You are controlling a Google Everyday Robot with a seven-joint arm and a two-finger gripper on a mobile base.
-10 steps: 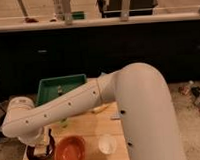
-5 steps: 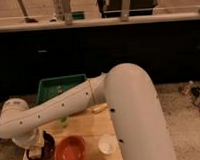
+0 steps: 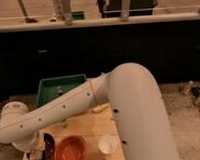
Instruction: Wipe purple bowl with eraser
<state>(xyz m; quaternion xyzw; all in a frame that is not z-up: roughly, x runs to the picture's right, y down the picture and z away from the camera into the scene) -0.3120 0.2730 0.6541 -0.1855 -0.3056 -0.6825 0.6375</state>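
Note:
The purple bowl [image 3: 48, 142] sits at the front left corner of the wooden board [image 3: 90, 127], left of the orange bowl [image 3: 71, 151]. Only its dark right rim shows, because my gripper [image 3: 38, 150] is down over it at the end of the long white arm [image 3: 69, 108]. A small pale bit [image 3: 31, 157] shows at the gripper's tip by the bowl's left side. I cannot tell whether it is the eraser, and no eraser shows anywhere else.
A small white cup [image 3: 107, 143] stands right of the orange bowl. A pale yellowish oblong piece [image 3: 100, 108] lies at the board's back edge. A green tray [image 3: 61, 87] stands behind the board. A dark counter wall runs across the back.
The arm has shifted slightly left, and its elbow has hardly moved. The gripper stays down at the purple bowl, shifting slightly over it. The bowls and the cup have not moved.

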